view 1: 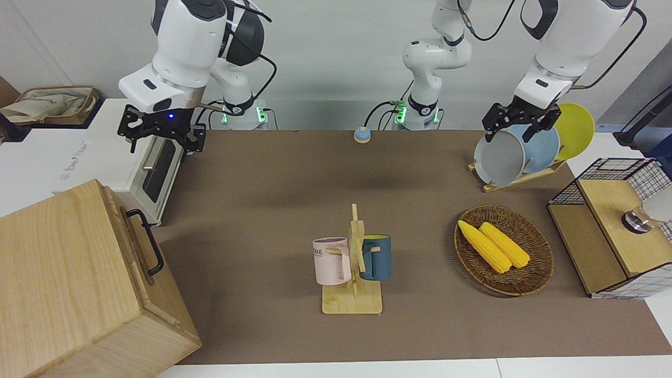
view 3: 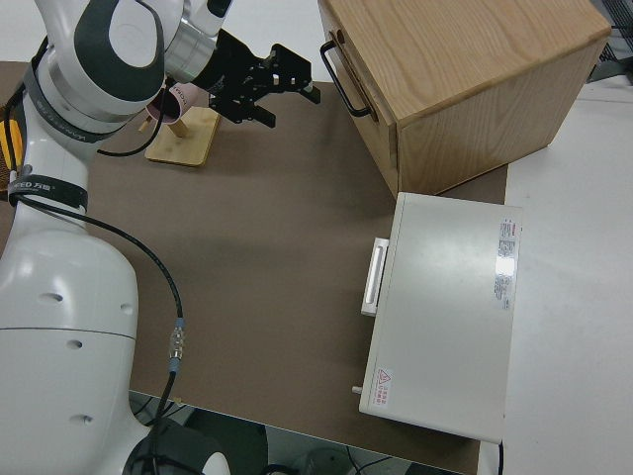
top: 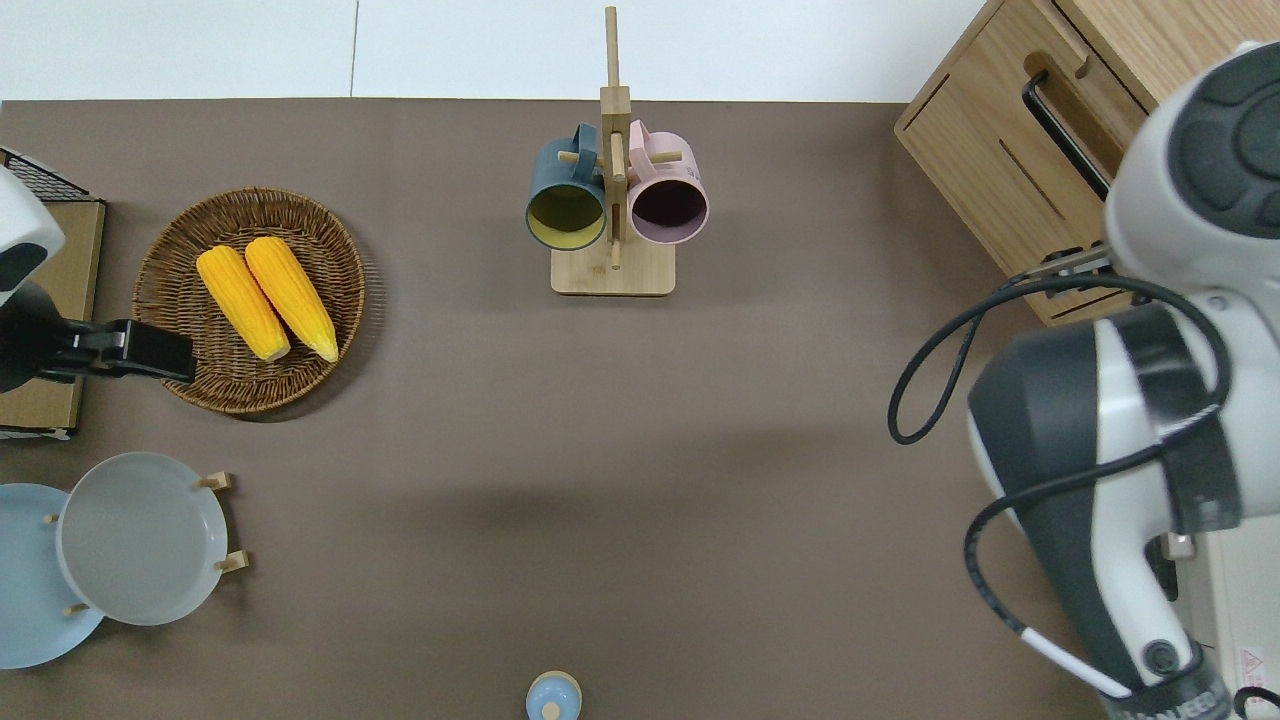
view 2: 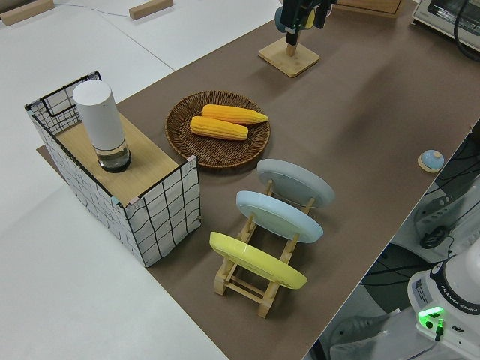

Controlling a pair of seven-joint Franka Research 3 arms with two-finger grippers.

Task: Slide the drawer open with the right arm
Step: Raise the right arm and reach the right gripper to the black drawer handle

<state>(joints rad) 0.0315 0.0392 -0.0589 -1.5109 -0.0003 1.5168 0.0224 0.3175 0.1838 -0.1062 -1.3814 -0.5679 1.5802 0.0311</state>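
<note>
The big pale-wood box cabinet [view 1: 79, 283] sits at the right arm's end of the brown table [view 1: 294, 199], farther from the robots than the white toaster oven [view 3: 440, 317]. Its wide shallow light-wood drawer [top: 1040, 150] looks closed, the black metal bar handle [view 3: 343, 79] standing proud of the grained front. The right gripper [view 3: 265, 87], black fingers spread and holding nothing, hangs near that handle without touching it. I'd line the fingers square across the thin bar, close firmly, then pull straight out along the drawer's run; a slanted pull could jam smooth wood runners. The left arm is parked.
</note>
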